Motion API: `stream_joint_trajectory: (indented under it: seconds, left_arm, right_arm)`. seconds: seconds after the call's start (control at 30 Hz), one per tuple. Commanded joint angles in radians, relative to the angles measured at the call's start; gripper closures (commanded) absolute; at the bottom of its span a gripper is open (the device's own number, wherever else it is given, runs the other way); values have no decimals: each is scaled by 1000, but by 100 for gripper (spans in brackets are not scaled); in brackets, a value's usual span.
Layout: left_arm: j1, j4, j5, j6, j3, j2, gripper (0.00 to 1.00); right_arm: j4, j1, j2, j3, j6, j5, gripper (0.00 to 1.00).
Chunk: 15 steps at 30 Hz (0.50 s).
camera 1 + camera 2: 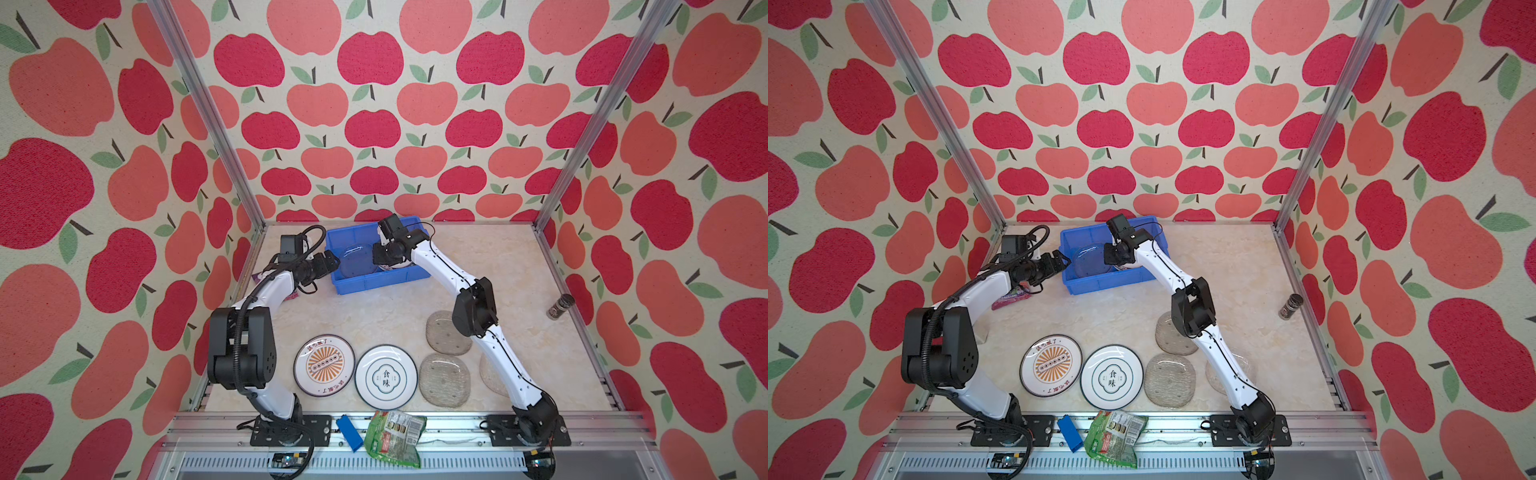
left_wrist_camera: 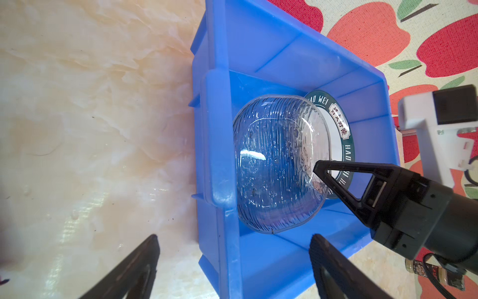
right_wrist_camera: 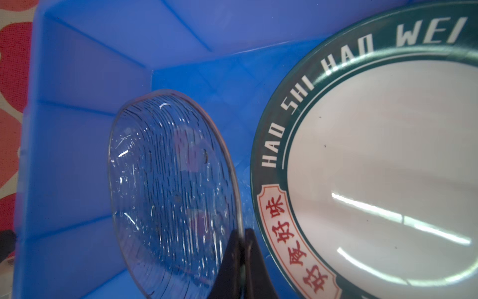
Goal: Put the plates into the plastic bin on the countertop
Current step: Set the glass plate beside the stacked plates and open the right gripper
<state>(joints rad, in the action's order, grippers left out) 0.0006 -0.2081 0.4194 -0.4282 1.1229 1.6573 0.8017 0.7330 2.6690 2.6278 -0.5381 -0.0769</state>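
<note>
The plates are getting into the plastic bin slowly. Two are inside it, one of them not yet let go, and at least five are waiting outside, so the job is looking well under half done.

The right gripper is pinching shut on the rim of a glass plate, holding it tilted on edge inside the bin. Whether its lower edge is touching the bin floor I cannot tell. Just beside it a lettered plate, white with a dark green rim, is lying flat in the bin.

The left gripper is standing wide apart and empty at the bin's side wall, with one finger over the inside and the other over the surface.

Farther out, near the arm bases, a sunburst plate and a character plate are lying side by side. Next to them are a front glass plate, a rear glass plate and a third glass plate, this last one partly hiding under the right arm.
</note>
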Motion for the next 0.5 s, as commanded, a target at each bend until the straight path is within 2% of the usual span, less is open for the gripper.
stream_joint_trajectory:
  seconds: [0.0,0.13,0.23,0.47]
  left_arm:
    - [2,-5,3,2,5,-29,7]
    - [5,-8,4,2,3,-27,7]
    - [7,-7,4,1,-1,-27,7]
    - [8,-4,3,-1,-10,-37,7]
  right_arm:
    - [14,9,22,42,23,-23,91]
    - [3,12,28,52,27,-48,77]
    - [-3,14,32,54,23,-62,72]
    - [-16,16,16,56,19,-86,71]
